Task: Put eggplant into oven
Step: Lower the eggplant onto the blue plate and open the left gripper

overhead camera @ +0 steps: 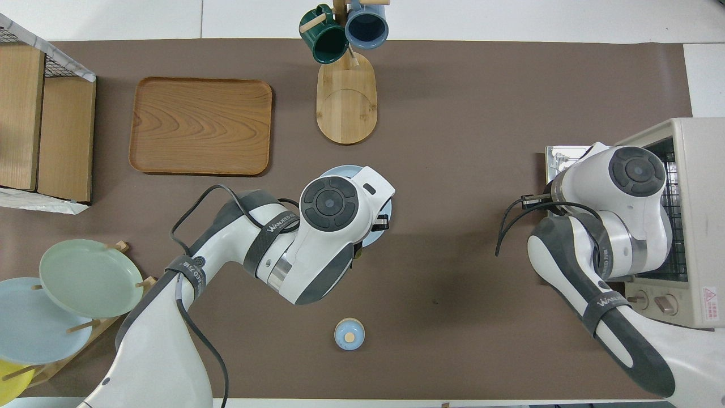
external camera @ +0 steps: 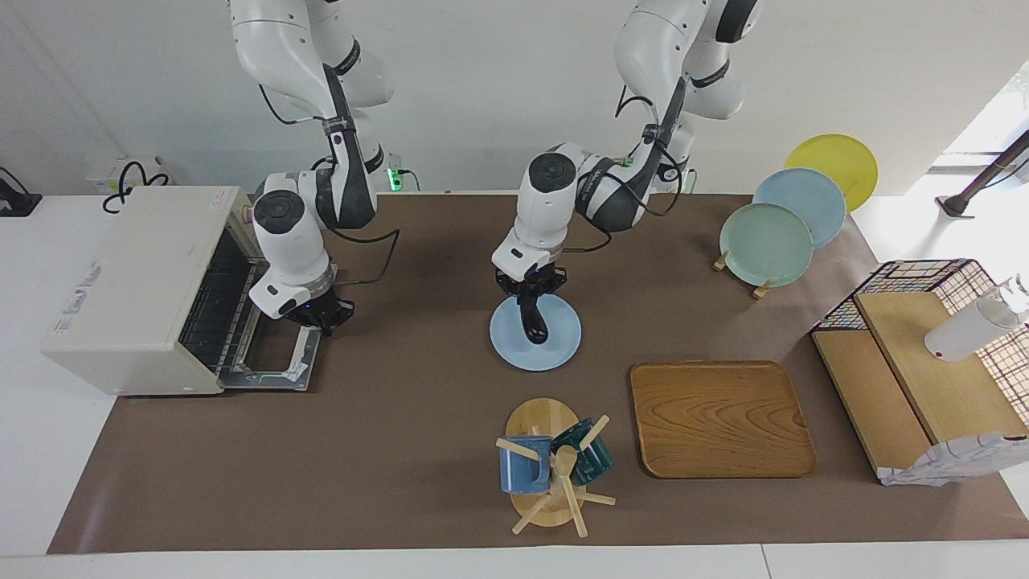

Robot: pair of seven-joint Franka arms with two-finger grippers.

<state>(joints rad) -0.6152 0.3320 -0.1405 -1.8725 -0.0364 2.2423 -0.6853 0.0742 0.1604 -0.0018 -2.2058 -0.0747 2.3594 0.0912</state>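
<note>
The dark purple eggplant (external camera: 535, 323) hangs tip-down over a light blue plate (external camera: 563, 347) in the middle of the table, and my left gripper (external camera: 531, 308) is shut on its upper end. In the overhead view the left hand covers the eggplant; only the plate's rim (overhead camera: 341, 169) shows. The cream-white oven (external camera: 133, 281) stands at the right arm's end of the table with its door (external camera: 265, 366) folded down and the wire rack (external camera: 211, 310) showing. My right gripper (external camera: 321, 322) hangs shut over that open door with nothing seen in it.
A wooden tray (external camera: 719, 418) and a mug tree (external camera: 555, 466) with a blue and a green mug lie farther from the robots than the plate. A plate rack (external camera: 768, 241) and a wire shelf (external camera: 924, 362) stand at the left arm's end. A small blue jar (overhead camera: 349, 333) sits near the robots.
</note>
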